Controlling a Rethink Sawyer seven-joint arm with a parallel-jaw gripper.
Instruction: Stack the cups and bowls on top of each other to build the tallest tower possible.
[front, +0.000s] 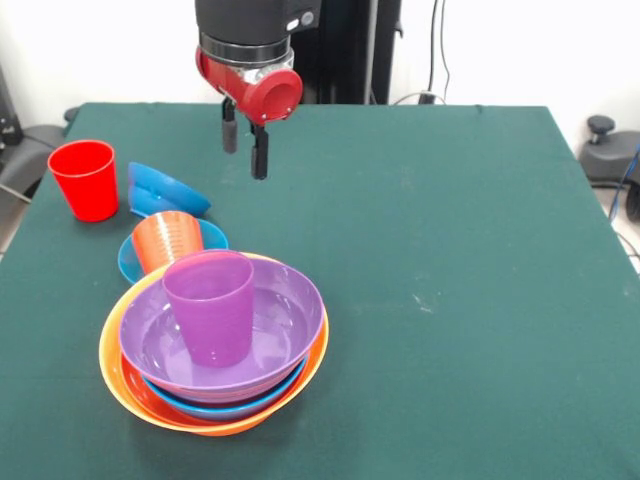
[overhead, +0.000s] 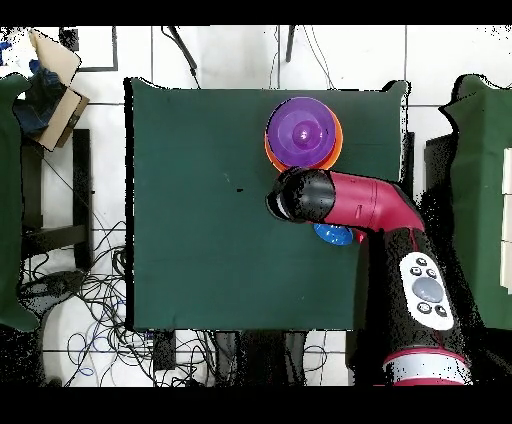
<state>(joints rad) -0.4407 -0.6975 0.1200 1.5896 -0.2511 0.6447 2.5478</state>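
Hovering my gripper (front: 245, 145) above the table behind the tower (front: 214, 345), fingers spread apart and holding nothing. Done so far: yellow-orange bowl (front: 115, 375) lowest, light blue bowl (front: 215, 407) and purple bowl (front: 285, 315) nested inside, purple cup (front: 210, 305) upright on top. Left to stack: orange-red cup (front: 165, 240), sitting mouth-down in a small blue bowl (front: 212, 236) just behind the tower; a tipped blue bowl (front: 160, 190); the red cup (front: 84, 178) standing alone. Roughly half built, I judge.

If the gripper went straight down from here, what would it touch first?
Most likely bare table. In the front view the gripper hangs empty above green cloth, right of the tipped blue bowl; depth is uncertain.
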